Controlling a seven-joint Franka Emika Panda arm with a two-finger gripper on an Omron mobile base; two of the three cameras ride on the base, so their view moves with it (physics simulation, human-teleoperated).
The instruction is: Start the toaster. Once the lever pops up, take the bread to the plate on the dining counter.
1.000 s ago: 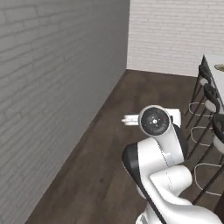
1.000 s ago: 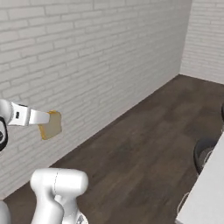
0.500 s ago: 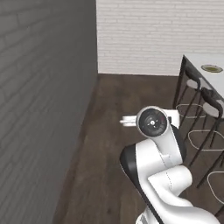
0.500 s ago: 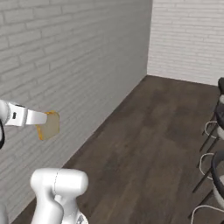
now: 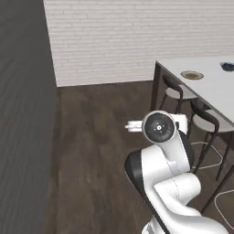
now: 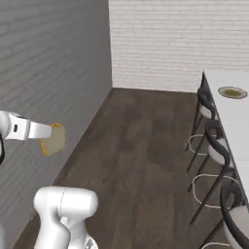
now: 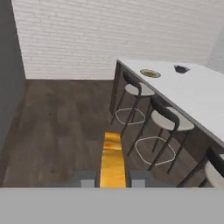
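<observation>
The gripper (image 7: pixel 113 179) is clamped on the bread (image 7: pixel 112 161), held over dark floor; its fingers are mostly cut off below. The plate (image 7: pixel 150 73) sits far off on the dining counter (image 7: pixel 197 94), beyond stools (image 7: pixel 164 120), its contents unclear.

plate (image 7: pixel 150 73) on dining counter (image 7: pixel 192 94), stools (image 7: pixel 168 120) alongside
</observation>
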